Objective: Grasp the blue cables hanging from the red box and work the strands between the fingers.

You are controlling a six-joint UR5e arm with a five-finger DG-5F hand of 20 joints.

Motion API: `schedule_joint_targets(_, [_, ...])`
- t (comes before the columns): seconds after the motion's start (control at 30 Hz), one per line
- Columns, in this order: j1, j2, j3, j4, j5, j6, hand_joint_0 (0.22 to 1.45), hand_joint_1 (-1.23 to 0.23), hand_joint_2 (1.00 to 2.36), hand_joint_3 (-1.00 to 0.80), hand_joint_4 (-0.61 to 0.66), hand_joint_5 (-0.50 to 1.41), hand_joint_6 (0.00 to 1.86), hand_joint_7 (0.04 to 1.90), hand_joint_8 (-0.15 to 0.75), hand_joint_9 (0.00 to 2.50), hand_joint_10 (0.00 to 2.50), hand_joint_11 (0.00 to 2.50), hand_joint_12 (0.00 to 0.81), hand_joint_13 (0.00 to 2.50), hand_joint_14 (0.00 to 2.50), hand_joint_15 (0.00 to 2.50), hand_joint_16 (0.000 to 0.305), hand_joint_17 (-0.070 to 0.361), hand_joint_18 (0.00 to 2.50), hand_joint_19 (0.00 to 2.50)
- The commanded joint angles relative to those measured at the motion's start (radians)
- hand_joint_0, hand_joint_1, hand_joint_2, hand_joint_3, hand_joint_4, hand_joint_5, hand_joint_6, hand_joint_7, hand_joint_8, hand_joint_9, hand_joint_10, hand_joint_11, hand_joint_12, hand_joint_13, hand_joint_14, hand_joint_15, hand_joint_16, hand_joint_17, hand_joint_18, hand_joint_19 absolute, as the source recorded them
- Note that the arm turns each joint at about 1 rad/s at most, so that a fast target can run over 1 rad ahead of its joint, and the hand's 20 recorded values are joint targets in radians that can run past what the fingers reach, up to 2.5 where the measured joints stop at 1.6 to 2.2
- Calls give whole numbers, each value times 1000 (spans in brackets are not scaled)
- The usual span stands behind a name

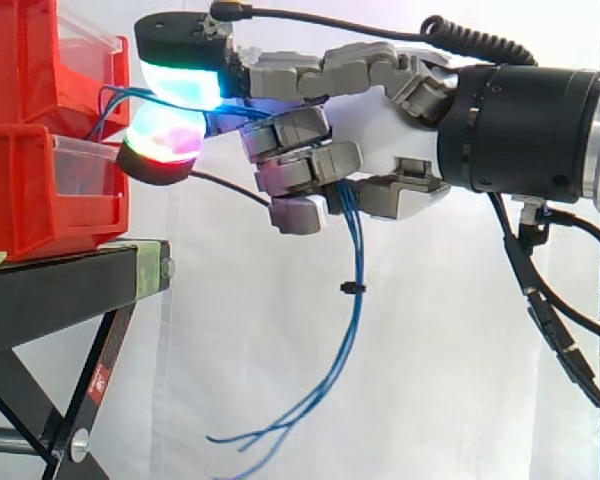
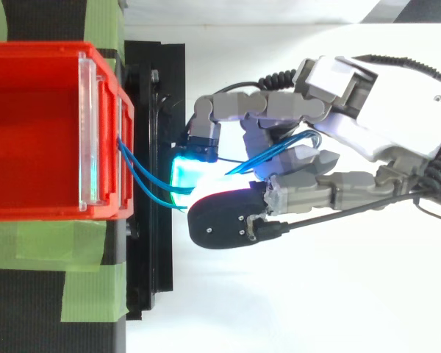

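Watching from the side: the red box (image 1: 50,190) sits just past the fingertips of the hand (image 1: 380,125). The blue cables (image 1: 358,265) run out of it, pass between the glowing pads (image 1: 180,85), go through the curled fingers and dangle loose under the palm, so the hand's closed around them. They look thin, light and floppy, probably slick. I'd pinch up near the pads. There's a red sticker (image 1: 98,380) below the fingertips, unreadable.

Black stand (image 1: 55,290), seen from the side, is carried on slanted legs; a red label (image 1: 99,381) is fixed to one leg. Seen from above, green tape (image 2: 50,248) is laid in strips across its top. A white curtain (image 1: 430,350) is hung behind.
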Motion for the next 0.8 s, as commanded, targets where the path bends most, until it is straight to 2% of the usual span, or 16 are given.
schedule_joint_targets(0.0, [4, -1, 0, 2, 9, -1, 1111, -621, 1009, -98, 236, 565, 11, 1428, 376, 674, 2500, 2465, 418, 998, 2500, 1322, 45, 102, 1373, 1281])
schedule_joint_targets(0.03, [4, -1, 0, 2, 8, -1, 1109, -621, 1010, -117, 217, 559, 9, 1444, 376, 674, 2500, 2465, 418, 998, 2500, 1322, 45, 102, 1373, 1281])
schedule_joint_targets(0.07, [4, -1, 0, 2, 8, -1, 1137, -673, 1011, -107, 167, 435, 249, 1397, 376, 674, 2500, 2465, 418, 998, 2500, 1322, 45, 102, 1373, 1281])
schedule_joint_targets(0.1, [4, -1, 0, 3, 9, -1, 1150, -705, 1009, -104, 157, 215, 809, 1167, 376, 674, 2500, 2465, 418, 998, 2500, 1322, 45, 102, 1373, 1281])
schedule_joint_targets(0.17, [4, -1, 6, 5, 9, -1, 1080, -745, 1013, -104, 182, 38, 1101, 1068, 376, 674, 2500, 2465, 418, 998, 2500, 1322, 45, 102, 1373, 1281])
schedule_joint_targets(0.2, [4, -1, 6, 5, 9, -1, 980, -744, 1015, -208, 202, -28, 1169, 1034, 376, 674, 2500, 2465, 418, 998, 2500, 1322, 45, 102, 1373, 1281])
schedule_joint_targets(0.3, [3, -2, 26, -15, 9, 1, 970, -742, 1016, -402, 200, -63, 1186, 1014, 376, 674, 2500, 2465, 418, 998, 2500, 1322, 45, 102, 1373, 1281])
schedule_joint_targets(0.37, [0, -1, 43, -49, 8, 2, 1090, -734, 1014, -289, 162, -68, 1254, 945, 376, 674, 2500, 2465, 418, 998, 2500, 1322, 45, 102, 1373, 1281])
schedule_joint_targets(0.43, [-3, -1, 55, -70, 6, 8, 1198, -657, 1012, -62, 158, -22, 1342, 991, 376, 674, 2500, 2465, 418, 998, 2500, 1322, 45, 102, 1373, 1281])
schedule_joint_targets(0.47, [-3, -1, 55, -70, 6, 8, 1250, -630, 1010, 11, 172, 42, 1290, 1014, 376, 674, 2500, 2465, 418, 998, 2500, 1322, 45, 102, 1373, 1281])
schedule_joint_targets(0.5, [-3, -2, 66, -84, 8, 12, 1257, -623, 1010, 22, 178, 217, 1009, 1149, 376, 674, 2500, 2465, 418, 998, 2500, 1322, 45, 102, 1373, 1281])
schedule_joint_targets(0.53, [-3, -1, 71, -92, 9, 12, 1258, -622, 1010, 8, 186, 236, 972, 1141, 376, 674, 2500, 2465, 418, 998, 2500, 1322, 45, 102, 1373, 1281])
schedule_joint_targets(0.6, [-3, -1, 72, -95, 9, 10, 1137, -609, 1010, -157, 241, 464, 116, 1481, 376, 674, 2500, 2465, 418, 998, 2500, 1322, 45, 102, 1373, 1281])
schedule_joint_targets(0.63, [-2, -1, 72, -93, 9, 8, 1082, -604, 1008, -167, 261, 484, 18, 1486, 376, 674, 2500, 2465, 418, 998, 2500, 1322, 45, 102, 1373, 1281])
schedule_joint_targets(0.7, [-2, -1, 72, -93, 8, 5, 919, -556, 1009, -313, 327, 441, 13, 1304, 376, 674, 2500, 2465, 418, 998, 2500, 1322, 45, 102, 1373, 1281])
schedule_joint_targets(0.77, [0, -2, 72, -90, 9, -2, 932, -578, 1011, -319, 318, 417, 15, 1252, 376, 674, 2500, 2465, 418, 998, 2500, 1322, 45, 102, 1373, 1281])
